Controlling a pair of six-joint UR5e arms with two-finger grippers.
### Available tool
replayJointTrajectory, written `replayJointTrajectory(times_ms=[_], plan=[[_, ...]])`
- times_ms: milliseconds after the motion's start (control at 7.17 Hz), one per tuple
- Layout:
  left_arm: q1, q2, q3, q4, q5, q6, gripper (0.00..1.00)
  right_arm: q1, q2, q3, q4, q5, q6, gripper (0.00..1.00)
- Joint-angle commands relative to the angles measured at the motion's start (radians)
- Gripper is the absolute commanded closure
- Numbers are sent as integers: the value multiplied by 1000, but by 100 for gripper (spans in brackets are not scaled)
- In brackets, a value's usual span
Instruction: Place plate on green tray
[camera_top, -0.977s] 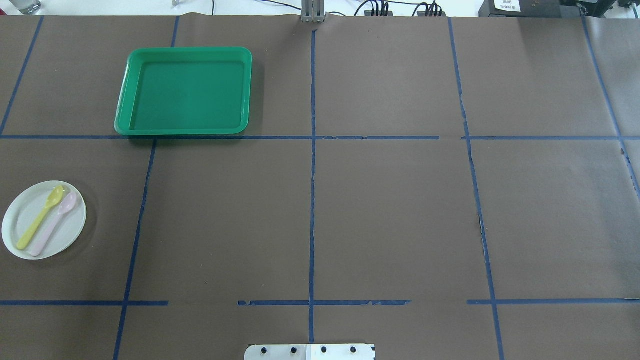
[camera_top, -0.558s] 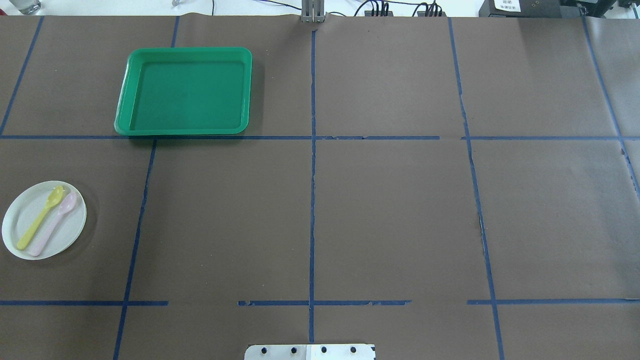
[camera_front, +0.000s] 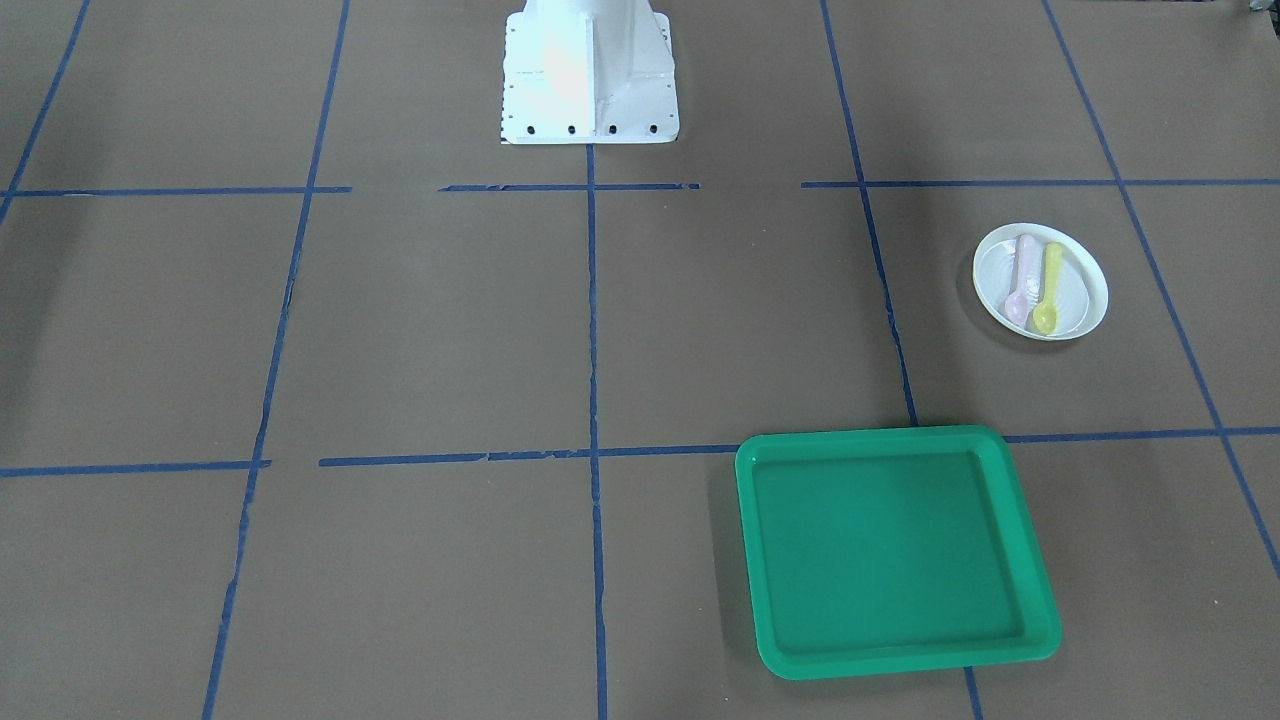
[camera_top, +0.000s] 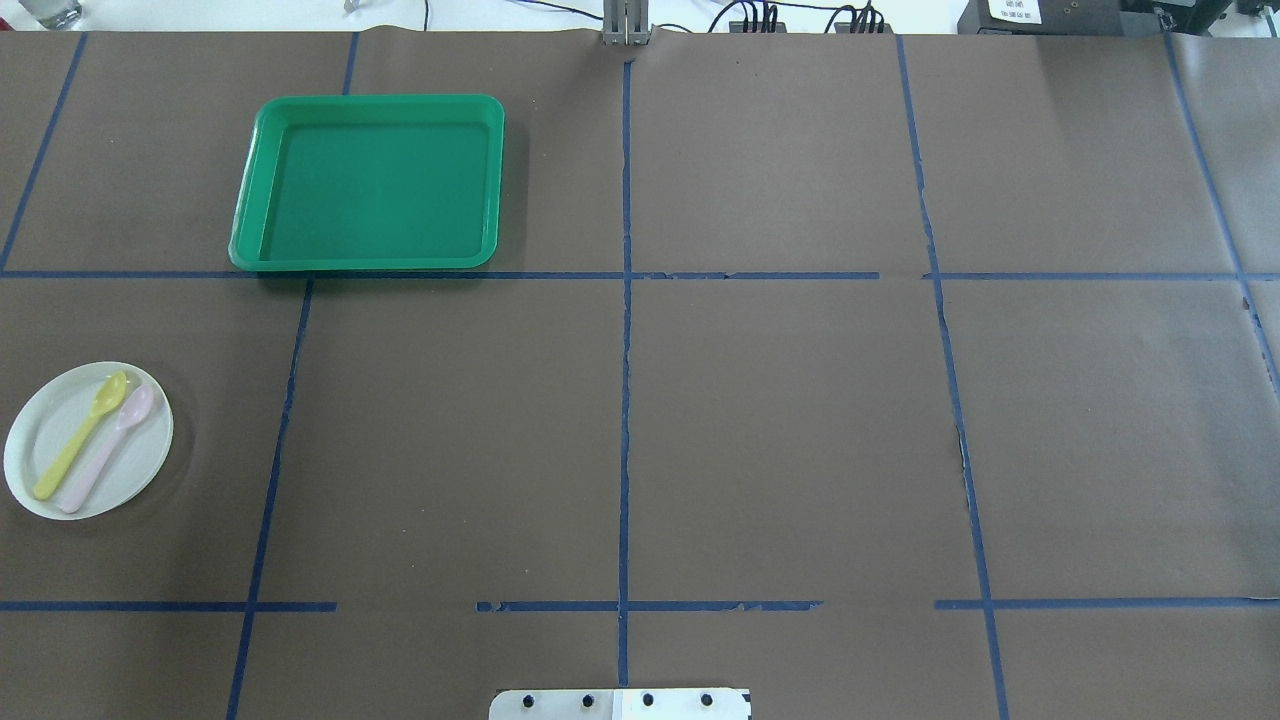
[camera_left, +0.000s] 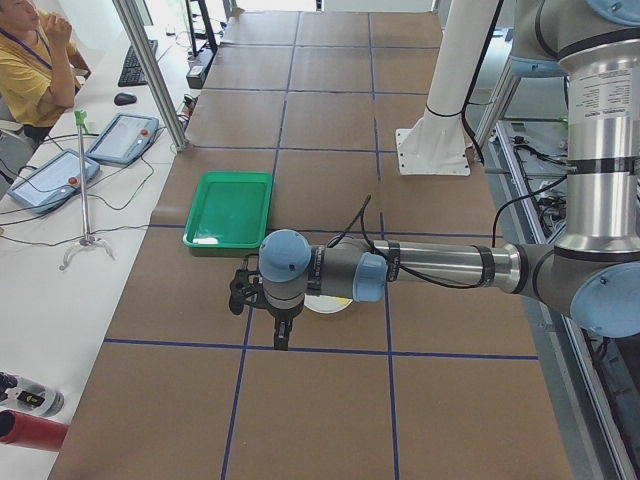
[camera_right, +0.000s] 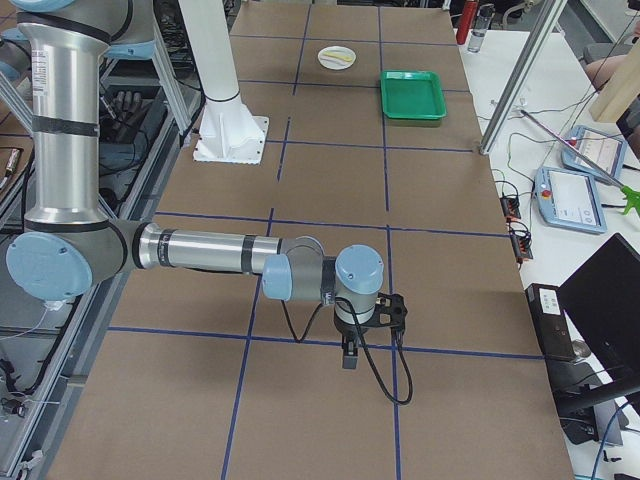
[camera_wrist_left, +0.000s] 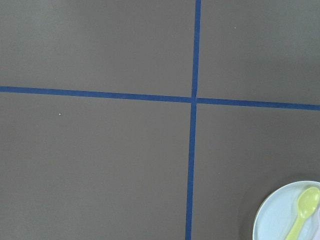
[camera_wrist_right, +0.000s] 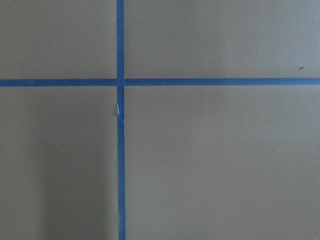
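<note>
My left end effector (camera_left: 279, 325) hangs over the worktop (camera_top: 780, 430) just beside the plate (camera_top: 45, 425), which carries a yellow spoon (camera_top: 80, 437) and a pink spoon (camera_top: 105, 452). The green tray (camera_top: 370, 180) lies farther off, apart from the plate. My right end effector (camera_right: 347, 350) hangs well away from both, and I cannot tell whether either end effector is released or clenched.
</note>
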Motion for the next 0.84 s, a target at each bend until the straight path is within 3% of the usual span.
replayJointTrajectory(times_ms=[0, 140, 419, 698], plan=[[143, 1, 26, -103, -1, -121, 0, 0, 0, 0, 0, 0, 0, 0], [218, 0, 44, -170, 2, -224, 0, 0, 0, 0, 0, 0, 0, 0], [349, 1, 113, -374, 141, -406, 0, 0, 0, 0, 0, 0, -1, 0], [372, 0, 166, -424, 161, -452, 0, 0, 0, 0, 0, 0, 0, 0]])
